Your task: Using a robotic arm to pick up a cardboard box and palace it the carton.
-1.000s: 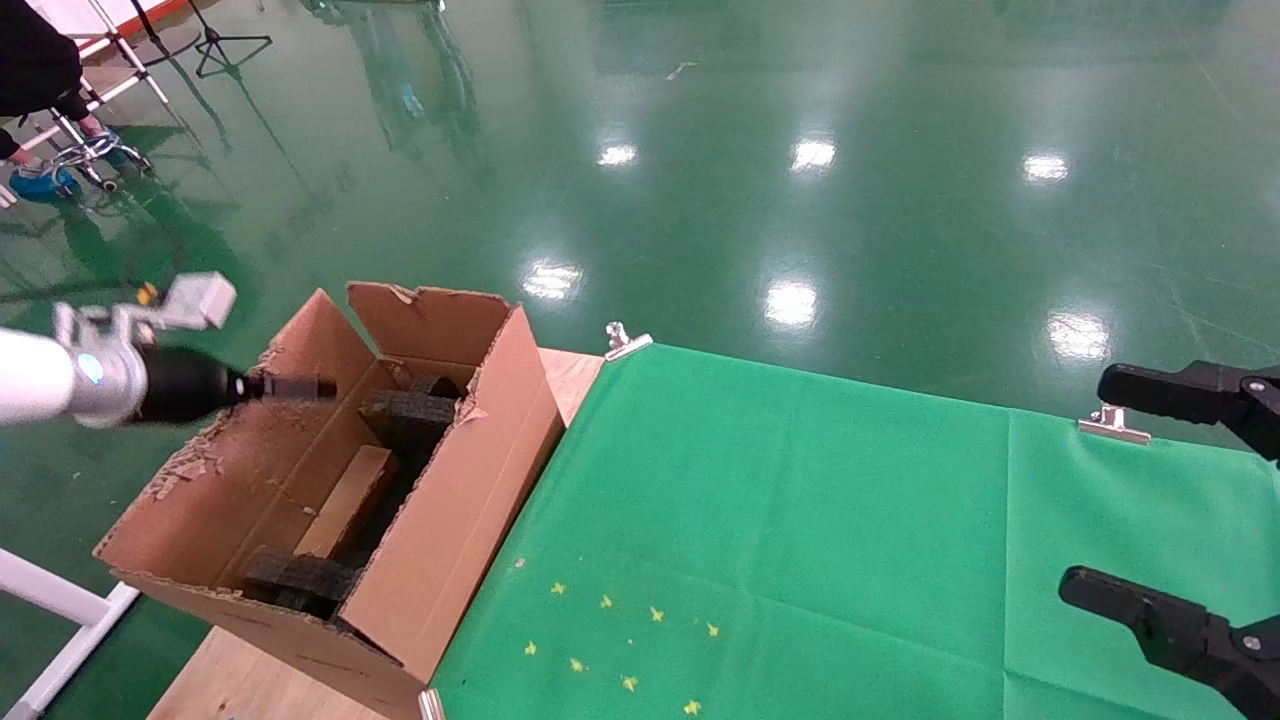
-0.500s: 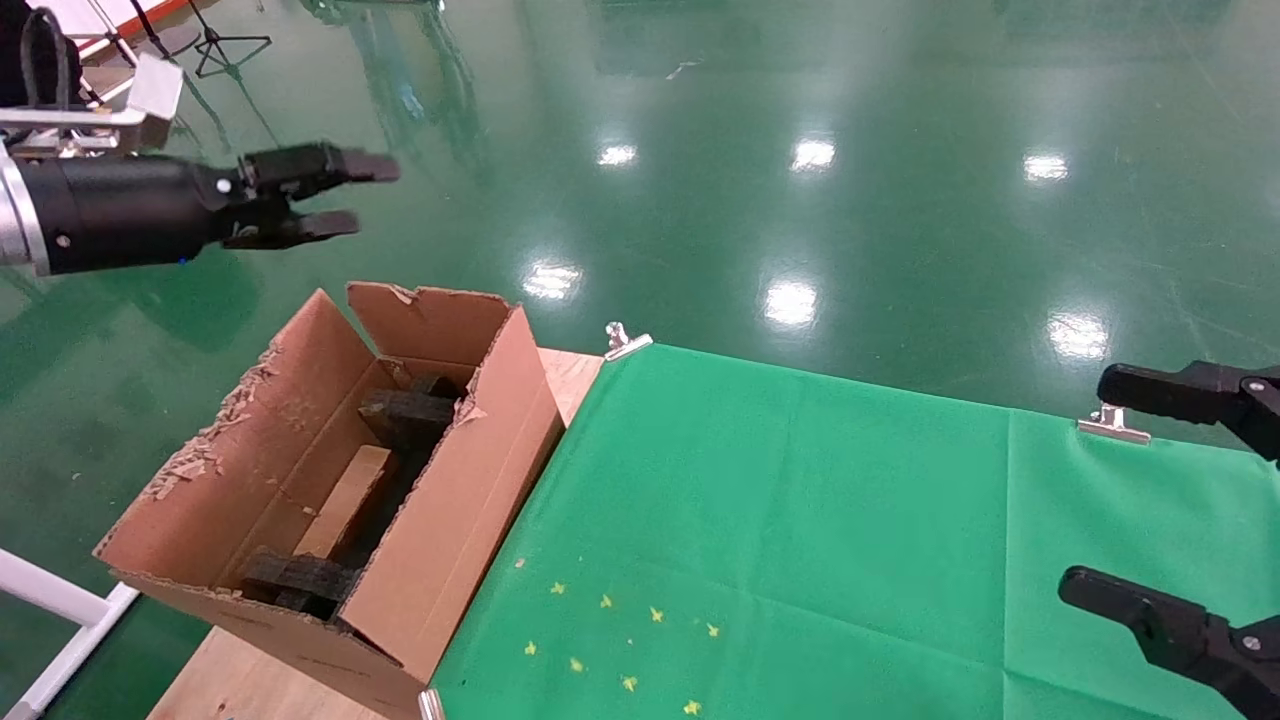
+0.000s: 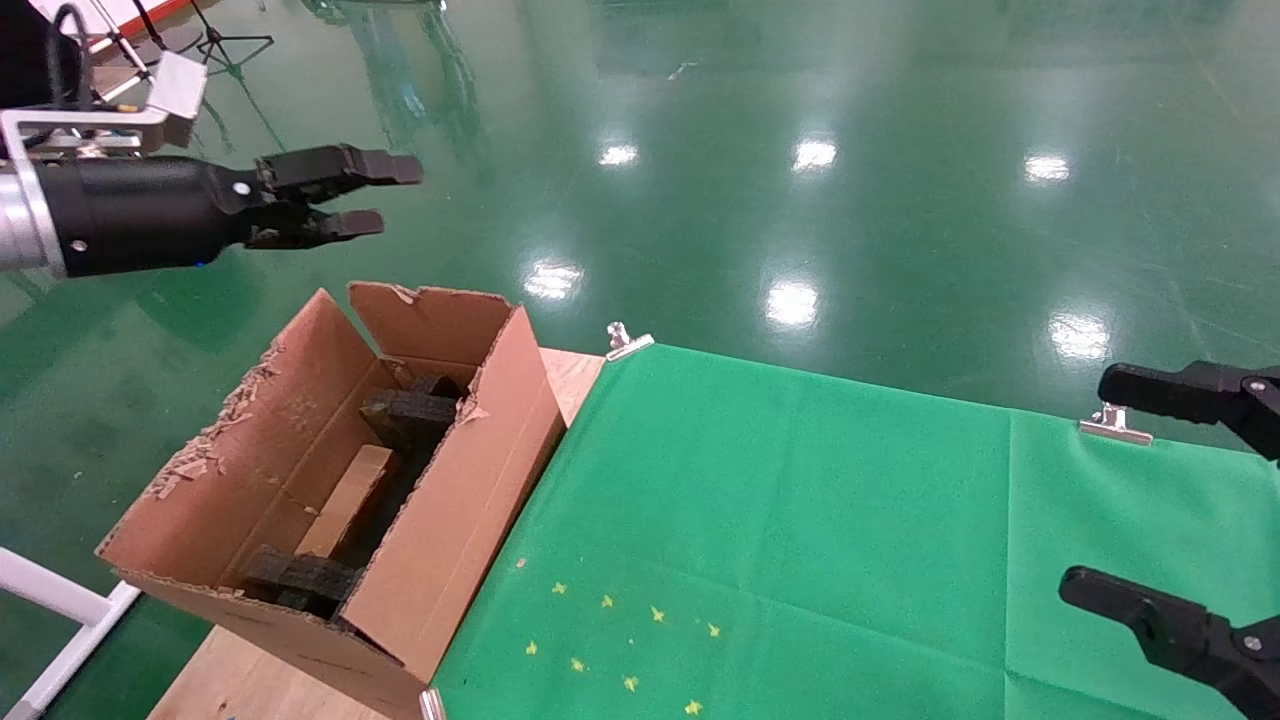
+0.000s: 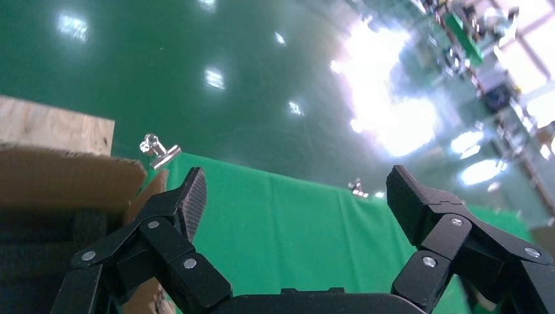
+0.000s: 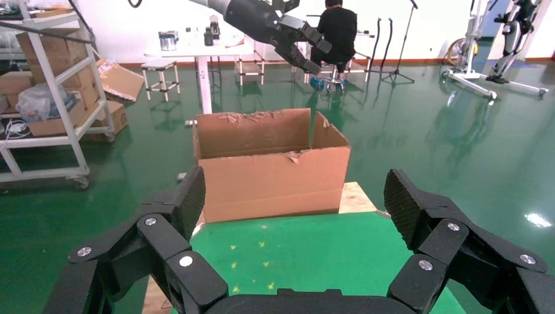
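The small brown cardboard box [image 3: 345, 510] lies inside the carton [image 3: 460, 480], between black foam pieces [image 3: 410, 415]. The carton stands on the table's left end with its flaps up. The robotic arm's left gripper [image 3: 385, 195] is open and empty, high above the carton's far end and pointing right. In the left wrist view the gripper [image 4: 299, 193] holds nothing, and the carton's edge [image 4: 65, 176] shows beside it. My right gripper [image 3: 1110, 490] is open and empty at the table's right edge. In the right wrist view [image 5: 296, 196] it faces the carton [image 5: 271, 173].
A green cloth [image 3: 800, 520] covers the wooden table [image 3: 570, 370], held by metal clips [image 3: 625, 340] and marked with small yellow stars [image 3: 610, 640]. A white frame [image 3: 50, 600] stands low at the left. A person [image 5: 337, 29] sits far behind the carton.
The left gripper rose from the carton's mouth to well above it and now shows open, then drifted slightly right. The box stays in the carton. The right arm has not moved.
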Tool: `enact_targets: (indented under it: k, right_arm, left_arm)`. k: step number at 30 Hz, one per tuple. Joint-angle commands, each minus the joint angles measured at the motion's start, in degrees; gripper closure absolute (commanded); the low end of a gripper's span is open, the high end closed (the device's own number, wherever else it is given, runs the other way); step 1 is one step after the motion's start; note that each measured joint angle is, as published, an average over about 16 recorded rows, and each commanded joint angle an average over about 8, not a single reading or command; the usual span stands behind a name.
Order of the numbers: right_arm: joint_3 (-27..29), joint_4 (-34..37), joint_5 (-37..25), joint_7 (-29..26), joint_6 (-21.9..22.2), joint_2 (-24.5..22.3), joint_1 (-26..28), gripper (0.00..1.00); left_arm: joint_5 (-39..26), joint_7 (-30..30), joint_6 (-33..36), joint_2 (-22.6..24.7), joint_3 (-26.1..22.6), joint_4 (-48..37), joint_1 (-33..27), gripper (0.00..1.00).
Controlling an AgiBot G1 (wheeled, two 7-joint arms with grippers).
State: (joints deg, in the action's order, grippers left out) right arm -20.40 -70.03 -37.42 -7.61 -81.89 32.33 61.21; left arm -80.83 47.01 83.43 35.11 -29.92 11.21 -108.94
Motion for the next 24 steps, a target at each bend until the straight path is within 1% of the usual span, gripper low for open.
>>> enact_targets:
  k: [1,24]
  right_arm:
    - [0.0,0.0,0.0,0.0,0.0,0.0,0.0,0.00]
    - [0.0,0.0,0.0,0.0,0.0,0.0,0.0,0.00]
  left_arm:
    - [1.1,-1.0,0.1,0.0,0.4,1.7,1.3,0.00]
    - [17.3,-16.0,1.0,0.0,6.2,27.6,21.0,0.00]
